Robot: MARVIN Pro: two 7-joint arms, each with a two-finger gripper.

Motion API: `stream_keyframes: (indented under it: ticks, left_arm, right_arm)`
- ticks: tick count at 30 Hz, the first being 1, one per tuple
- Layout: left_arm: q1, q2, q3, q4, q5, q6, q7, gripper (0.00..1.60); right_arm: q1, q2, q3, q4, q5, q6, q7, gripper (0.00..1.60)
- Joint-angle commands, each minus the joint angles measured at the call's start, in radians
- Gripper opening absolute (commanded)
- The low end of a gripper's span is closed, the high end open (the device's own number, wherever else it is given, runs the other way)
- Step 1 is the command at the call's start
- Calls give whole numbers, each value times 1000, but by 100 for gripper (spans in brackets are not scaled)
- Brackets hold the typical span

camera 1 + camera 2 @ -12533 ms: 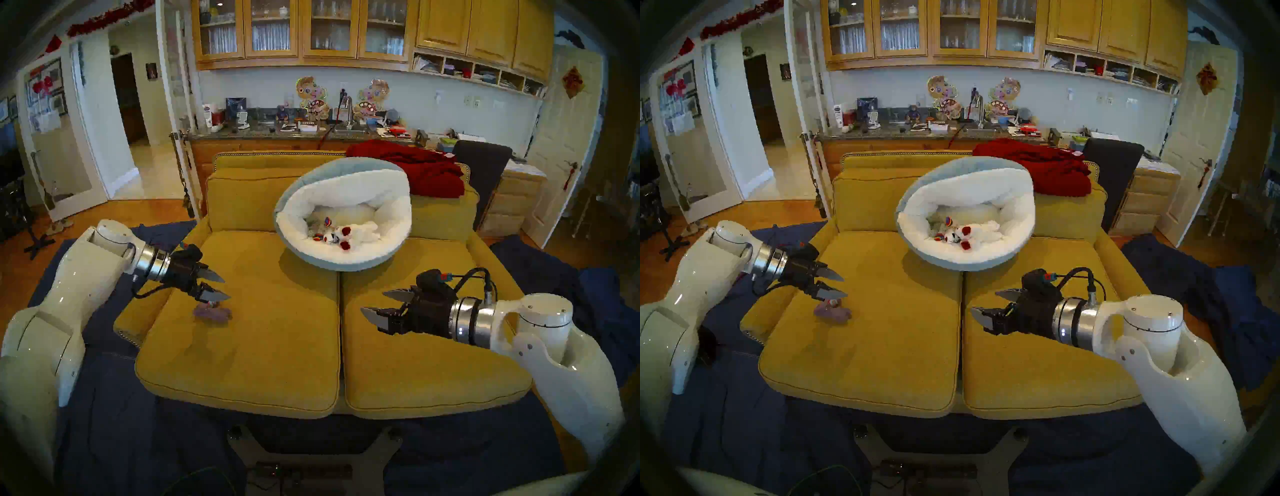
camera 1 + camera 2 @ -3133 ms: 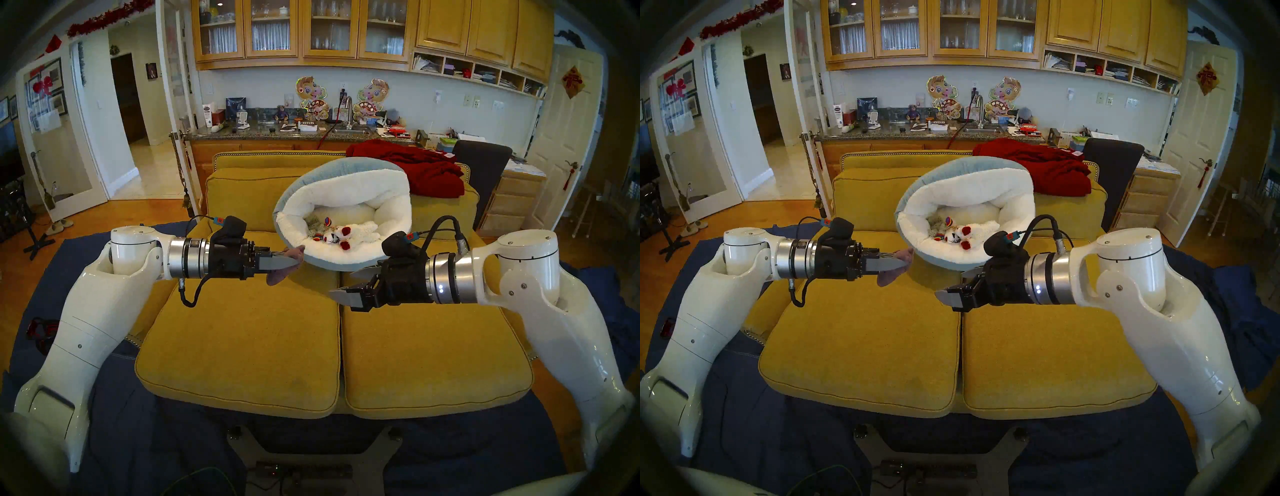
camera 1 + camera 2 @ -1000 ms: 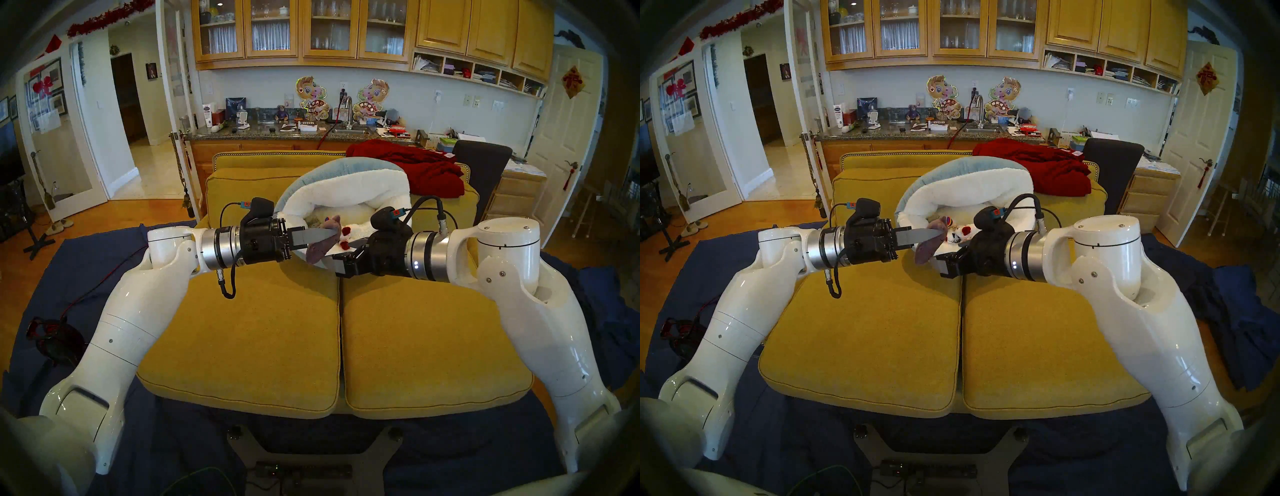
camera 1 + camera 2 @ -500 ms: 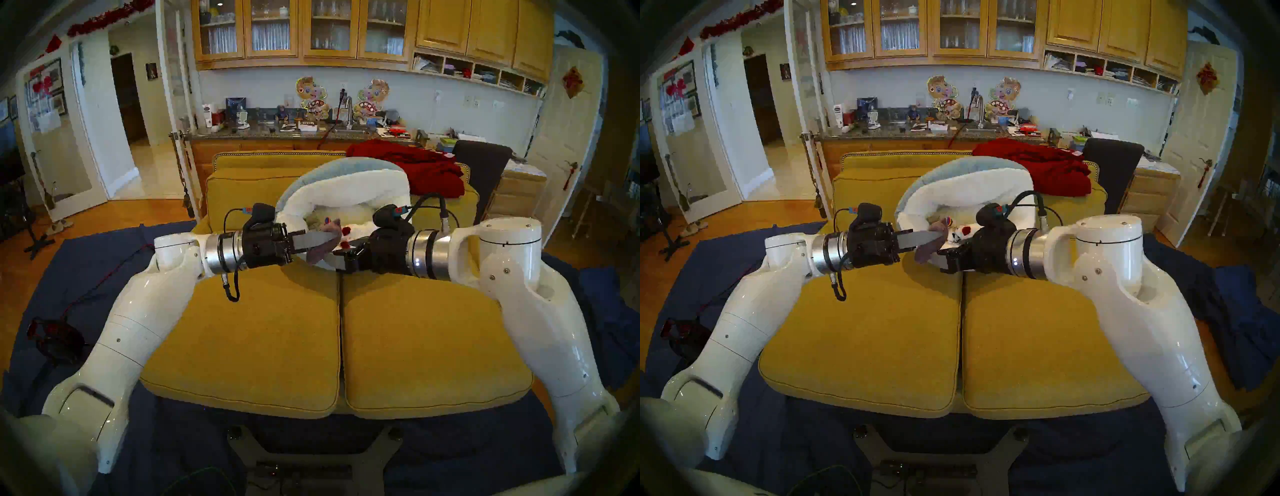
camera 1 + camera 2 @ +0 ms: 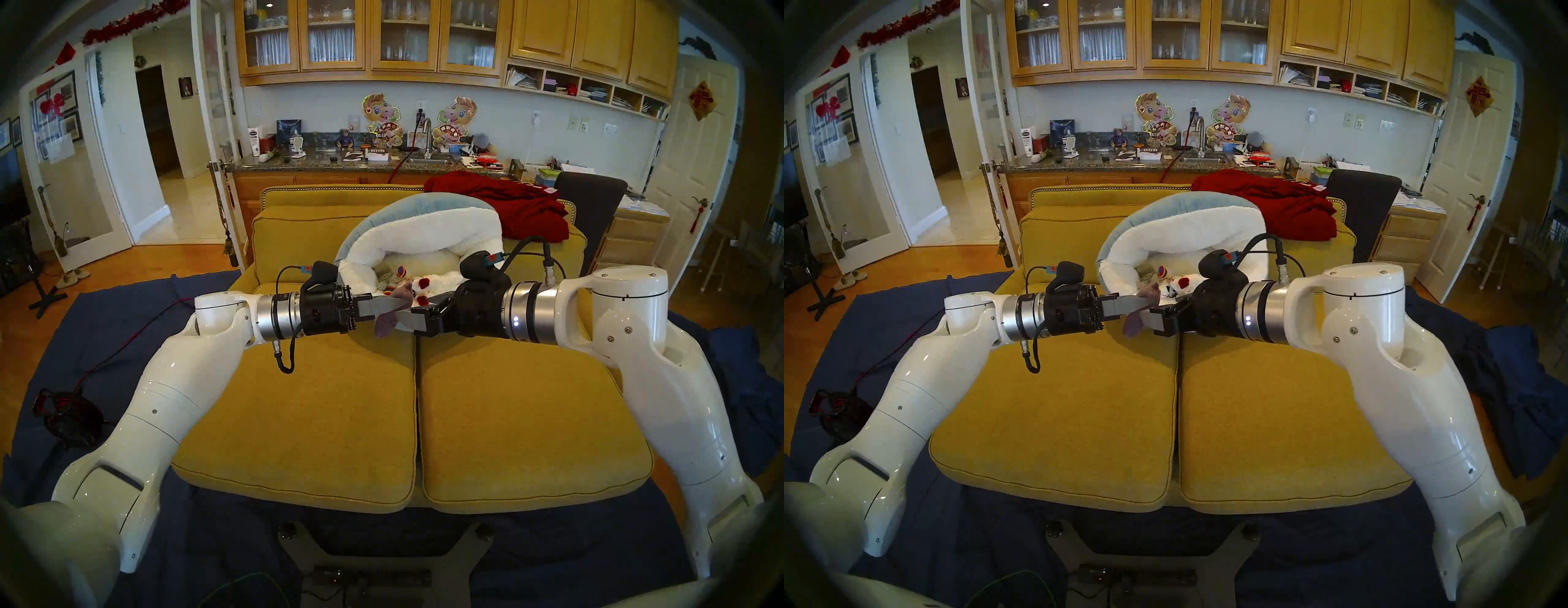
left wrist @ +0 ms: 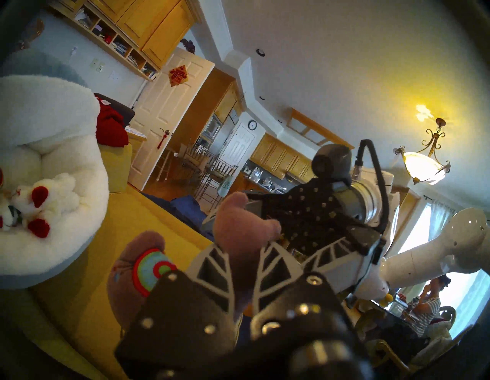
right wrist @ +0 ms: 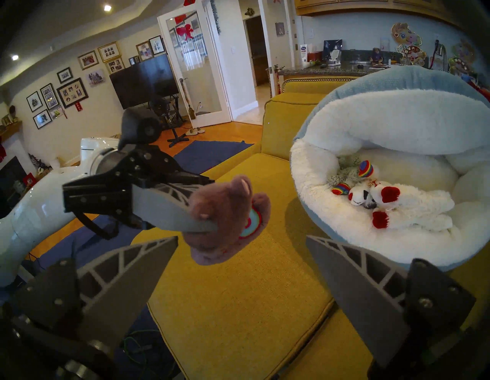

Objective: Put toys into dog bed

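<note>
Left gripper (image 7: 201, 223), clamped on the purple-grey plush (image 7: 225, 220), holds it in the air above the mustard-yellow sofa cushions (image 5: 322, 416), short of the dog bed (image 5: 424, 229). Right gripper (image 7: 241, 268) faces it, jaws spread wide and empty. White lamb (image 7: 403, 204) and rainbow-trimmed toy (image 7: 364, 169) lie in the bed's fleece. Behind: dark-red blanket (image 5: 509, 204), granite counter (image 5: 339, 163), wooden cabinets (image 5: 551, 34).

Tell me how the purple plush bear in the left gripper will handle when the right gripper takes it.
Likely floppy: the purple plush bear sags below the left gripper, shut on its head. Probably light, since that thin pinch alone carries it. The fuzzy fabric should not slip, but it may squash, so the open right gripper should close around the body.
</note>
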Motion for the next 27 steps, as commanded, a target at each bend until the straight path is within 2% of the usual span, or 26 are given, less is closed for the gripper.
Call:
stream_keyframes:
  ticks: [1,8,16,27]
  left_arm:
    - [-72,-27,-16,7,-20,-6,-20,0]
    - [-83,-60,-20,31,-51,29,-30,0]
    - [-79,-90,-27,14,-84,70,-31,0]
    - [-71,-123,-45,11,-149,131,13,0]
  right_arm:
    - [18,10,17,-20,18,-2,2,160]
    - [18,16,14,-18,32,-2,-3,160]
    - [16,21,13,-13,43,-2,-9,160]
    - [11,29,15,-11,57,-2,-20,160]
